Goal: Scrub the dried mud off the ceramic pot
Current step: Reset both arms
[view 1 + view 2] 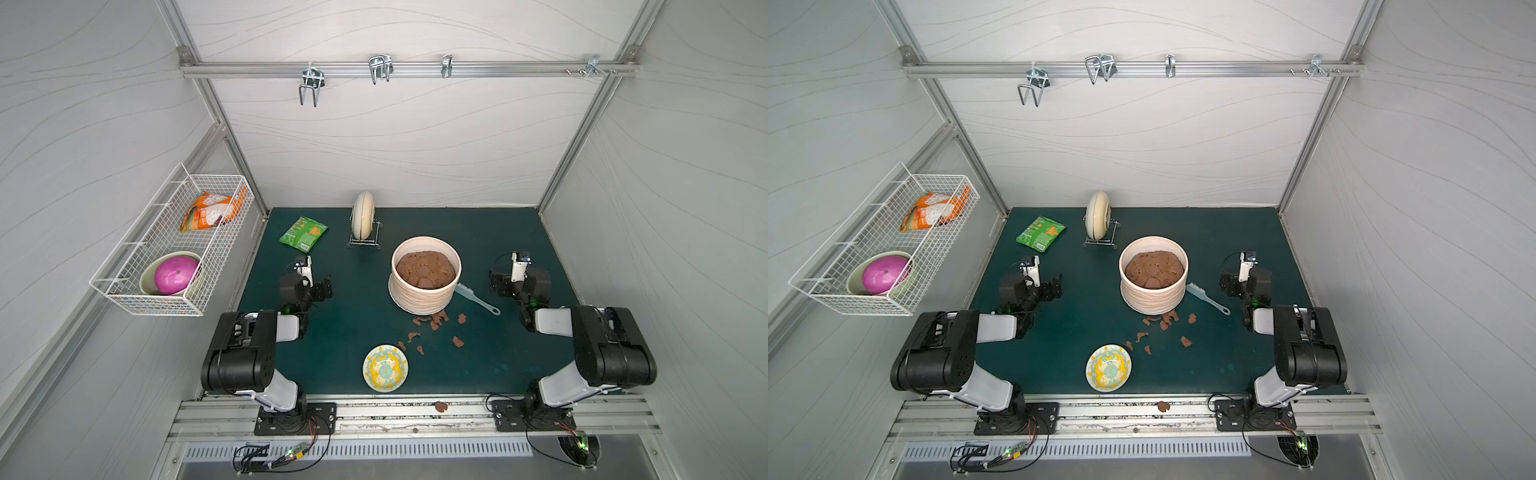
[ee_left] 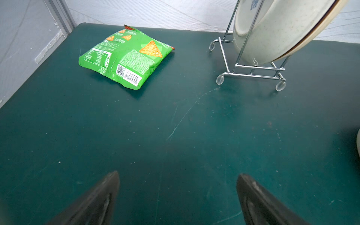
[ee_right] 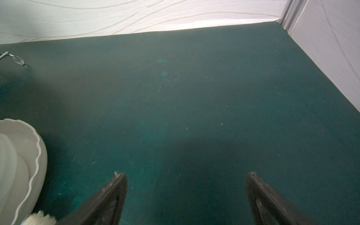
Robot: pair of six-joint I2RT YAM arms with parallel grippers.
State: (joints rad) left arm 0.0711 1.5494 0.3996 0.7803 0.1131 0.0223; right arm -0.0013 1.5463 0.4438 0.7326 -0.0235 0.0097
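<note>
The ceramic pot, cream with a ribbed wall, stands mid-mat with a brown cracked soil mass inside. Its flared base shows in the right wrist view. Flakes of dried mud lie scattered on the mat in front of the pot. A grey-green brush lies against the pot's right side, its bristles near my right gripper. My left gripper hovers open and empty left of the pot. To the pot's right, my right gripper is also open and empty.
A green chip bag and a plate on a wire rack sit at the back. A yellow-patterned dish lies near the front edge. A wall basket on the left holds a bowl with a pink ball.
</note>
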